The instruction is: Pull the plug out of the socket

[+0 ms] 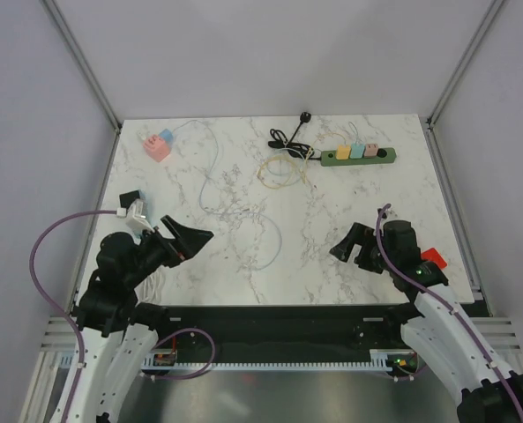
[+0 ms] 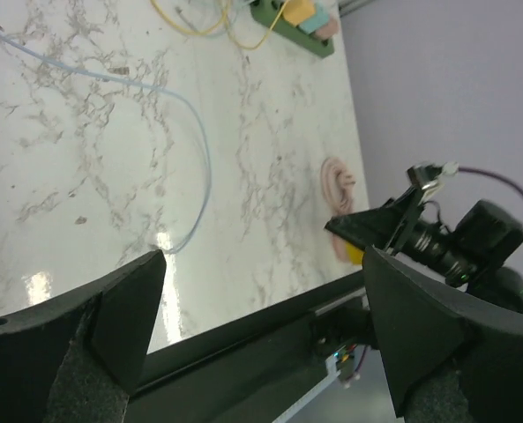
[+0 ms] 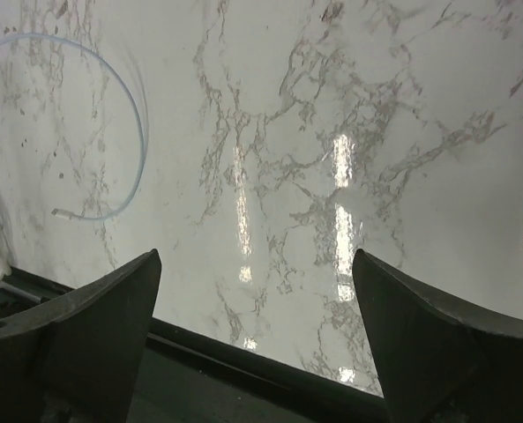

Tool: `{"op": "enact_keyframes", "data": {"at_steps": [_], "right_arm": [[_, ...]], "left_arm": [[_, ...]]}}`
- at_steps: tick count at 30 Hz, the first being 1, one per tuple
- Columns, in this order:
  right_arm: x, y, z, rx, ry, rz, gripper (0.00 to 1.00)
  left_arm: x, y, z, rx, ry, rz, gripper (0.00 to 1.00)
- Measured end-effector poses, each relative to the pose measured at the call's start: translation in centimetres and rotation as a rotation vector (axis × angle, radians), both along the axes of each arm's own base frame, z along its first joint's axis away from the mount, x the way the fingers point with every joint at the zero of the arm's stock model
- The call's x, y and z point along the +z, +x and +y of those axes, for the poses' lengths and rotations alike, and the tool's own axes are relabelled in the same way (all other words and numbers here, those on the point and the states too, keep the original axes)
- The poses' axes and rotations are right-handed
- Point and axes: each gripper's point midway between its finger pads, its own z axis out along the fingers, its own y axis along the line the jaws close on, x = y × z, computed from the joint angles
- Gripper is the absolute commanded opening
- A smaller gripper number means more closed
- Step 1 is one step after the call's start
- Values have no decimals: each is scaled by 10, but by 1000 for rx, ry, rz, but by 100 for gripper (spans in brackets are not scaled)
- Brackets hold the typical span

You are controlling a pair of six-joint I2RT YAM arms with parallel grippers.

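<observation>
While both arms sit at the near edge of the table (image 1: 376, 198), neither claw touches anything.

Claws, two:
- The left claw (image 1: 183, 233) hangs above the near left part of the marble, jaws spread wide and empty. The left wrist view shows bare tabletop between its fingers (image 2: 124, 313).
- The right claw (image 1: 354, 249) hangs above the near right part, jaws also spread wide and empty. Between its fingers (image 3: 111, 308) the right wrist view shows only marble and the table edge.

Task item: one green power strip (image 1: 360, 157) lies at the far right of the table, lengthwise left to right and well apart from both claws. Three plugs sit in it side by side: the yellow plug (image 1: 343, 152), the teal plug (image 1: 356, 150) and the pink plug (image 1: 369, 149). All three are seated. The strip's right end is a dark spot that is too small to identify.

Other items:
- One black cable (image 1: 289, 139) lies bunched just left of the strip, and its round end (image 1: 304, 116) lies farther back.
- One yellow cable (image 1: 283, 172) lies in loose loops in front of the strip's left end.
- One pale blue cable (image 1: 210, 176) wanders down the middle of the table to a loop (image 1: 274, 242) between the two claws.
- Two small blocks lie at the far left, touching: a pink block (image 1: 158, 152) and a blue block (image 1: 165, 137).
- One red piece (image 1: 433, 258) shows beside the right arm at the table's right edge.
</observation>
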Motion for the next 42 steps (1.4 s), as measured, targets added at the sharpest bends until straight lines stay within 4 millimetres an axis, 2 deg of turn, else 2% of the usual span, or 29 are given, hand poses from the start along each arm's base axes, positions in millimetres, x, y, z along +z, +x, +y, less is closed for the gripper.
{"op": "enact_keyframes", "data": {"at_steps": [5, 10, 15, 18, 22, 27, 30, 32, 35, 37, 39, 42], "right_arm": [[19, 9, -3, -22, 2, -100, 98], [43, 19, 5, -1, 62, -214, 98], [37, 22, 17, 33, 112, -206, 98], [28, 22, 25, 56, 157, -182, 98], [19, 20, 37, 99, 197, -138, 98], [8, 15, 48, 176, 188, -93, 98], [6, 11, 54, 225, 178, -89, 98], [7, 8, 58, 260, 176, -94, 98], [9, 3, 65, 317, 183, -104, 98], [8, -1, 70, 352, 187, -102, 98], [5, -3, 75, 387, 196, -93, 98], [0, -6, 84, 430, 217, -67, 98]], "left_arm": [[-4, -9, -1, -79, 113, 41, 100], [-4, -7, 18, 4, 209, 91, 100], [-4, 10, 52, 174, 355, 211, 100], [-9, 25, 65, 234, 432, 281, 100], [-30, 39, 79, 289, 533, 397, 100], [-46, 61, 96, 360, 605, 513, 100], [-59, 76, 114, 414, 587, 596, 100], [-73, 83, 134, 459, 540, 675, 100], [-99, 87, 166, 531, 480, 785, 100], [-118, 81, 182, 568, 477, 852, 99], [-128, 79, 187, 574, 492, 875, 98], [-133, 88, 194, 564, 536, 840, 98]]}}
